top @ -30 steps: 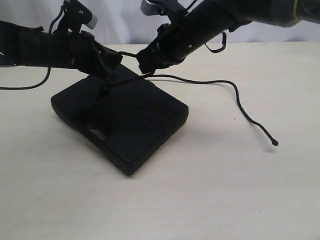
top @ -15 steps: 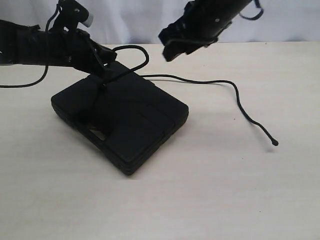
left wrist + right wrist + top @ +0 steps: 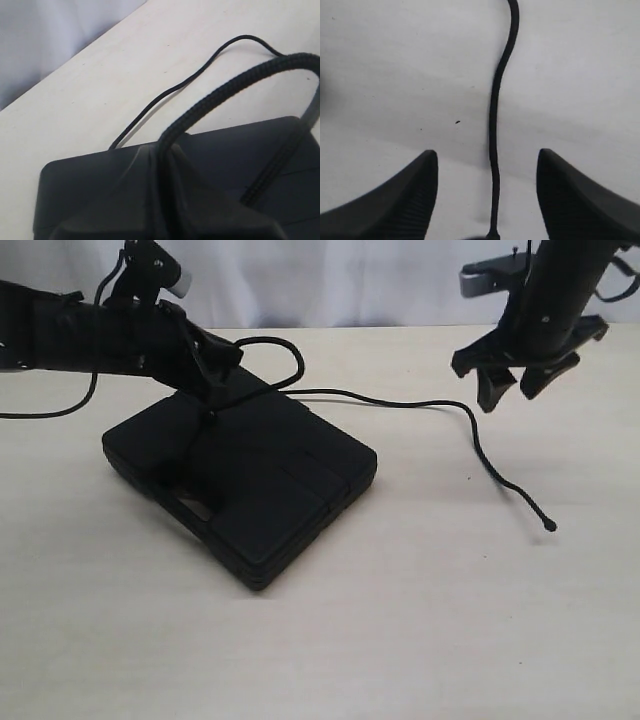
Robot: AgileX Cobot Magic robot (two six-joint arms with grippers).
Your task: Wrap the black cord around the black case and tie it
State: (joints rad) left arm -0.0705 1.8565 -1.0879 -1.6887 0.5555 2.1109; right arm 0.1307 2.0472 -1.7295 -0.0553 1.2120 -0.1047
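The black case [image 3: 250, 475] lies flat at the table's centre-left. My left gripper [image 3: 213, 368] hovers over the case's far corner, shut on the black cord [image 3: 400, 402]; in the left wrist view the braided cord [image 3: 225, 82] rises from between the closed fingers [image 3: 125, 200] and arches over the case [image 3: 235, 160]. From there a loop [image 3: 288, 352] curls up, then the cord trails right across the table to its knobbed tip [image 3: 549, 526]. My right gripper [image 3: 508, 383] hangs open above that stretch. Its wrist view shows the cord [image 3: 494, 115] lying on the table between the spread fingertips [image 3: 431, 156], untouched.
A pale wooden table [image 3: 420, 620] stretches around the case. A white backdrop [image 3: 400, 285] runs along the far edge. A thin smooth robot cable [image 3: 55, 412] droops from the left arm over the table's left side.
My right gripper has let go near the case, lifted and swung far to the right, now open over the cord's free stretch. The loop by the left gripper has sprung wider.
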